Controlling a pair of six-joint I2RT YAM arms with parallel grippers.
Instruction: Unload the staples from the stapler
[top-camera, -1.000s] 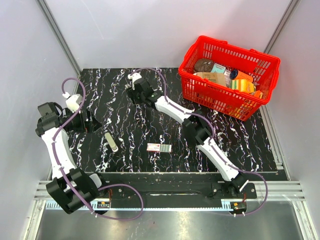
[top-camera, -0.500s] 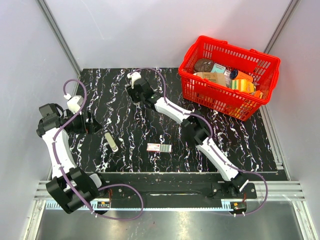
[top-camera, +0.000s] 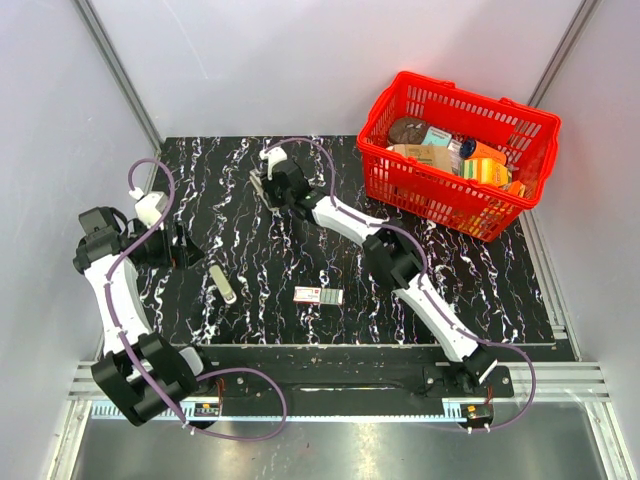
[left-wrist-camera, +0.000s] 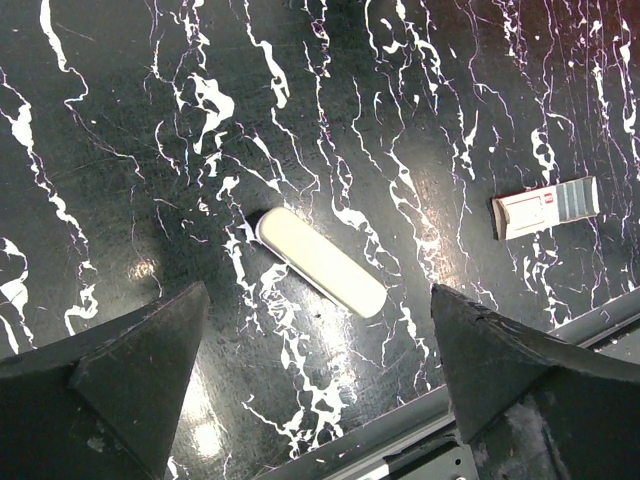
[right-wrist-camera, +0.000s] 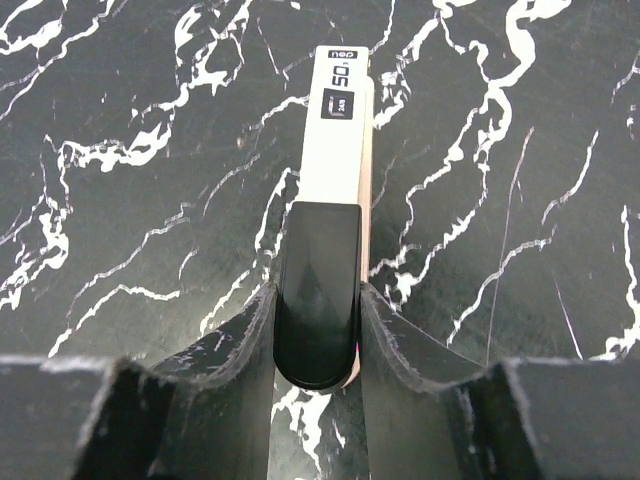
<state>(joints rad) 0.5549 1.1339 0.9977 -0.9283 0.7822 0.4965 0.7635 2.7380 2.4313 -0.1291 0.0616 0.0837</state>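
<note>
The stapler, white with a black rear end, lies flat on the black marbled table at the far middle. My right gripper is shut on the stapler's black end, one finger pressed on each side. From above, the stapler pokes out left of the right gripper. My left gripper hangs wide open above the left of the table, holding nothing. No staples show.
A cream bar lies under the left gripper, seen from above as a cream bar. A small red-and-white box sits near the front edge. A red basket of groceries stands back right.
The right gripper's jaws have closed in onto the stapler's sides, and its wrist has shifted slightly. The left arm has barely moved.
</note>
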